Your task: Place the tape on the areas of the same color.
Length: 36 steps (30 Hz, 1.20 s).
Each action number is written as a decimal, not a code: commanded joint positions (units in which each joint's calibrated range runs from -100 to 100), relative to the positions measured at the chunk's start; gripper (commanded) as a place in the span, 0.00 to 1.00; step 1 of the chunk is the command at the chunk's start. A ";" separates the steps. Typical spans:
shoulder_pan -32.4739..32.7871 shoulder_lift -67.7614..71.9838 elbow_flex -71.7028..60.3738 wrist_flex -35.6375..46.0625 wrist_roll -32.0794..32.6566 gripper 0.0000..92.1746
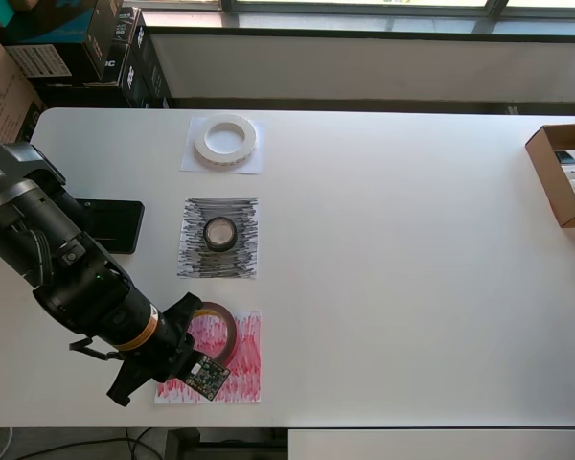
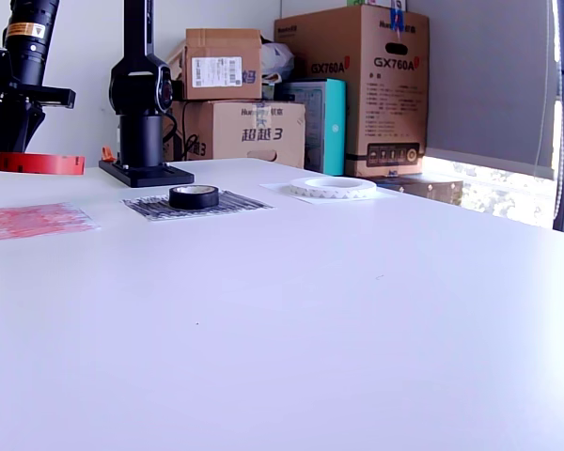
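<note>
My gripper is shut on the dark red tape ring and holds it over the top left part of the red-scribbled sheet. In the exterior view the red ring hangs level above the table under the gripper, behind the red sheet. The small black ring lies on the black-scribbled sheet; it also shows in the exterior view. The wide white ring lies on the plain white sheet; it also shows in the exterior view.
The arm's black base plate sits at the overhead view's left, next to the black sheet. An open cardboard box stands at the table's right edge. Cardboard boxes are stacked behind the table.
</note>
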 commanded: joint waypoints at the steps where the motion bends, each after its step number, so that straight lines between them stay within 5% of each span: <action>1: -1.89 0.01 0.48 0.71 -0.46 0.00; 36: -1.58 9.73 -4.06 0.03 0.36 0.00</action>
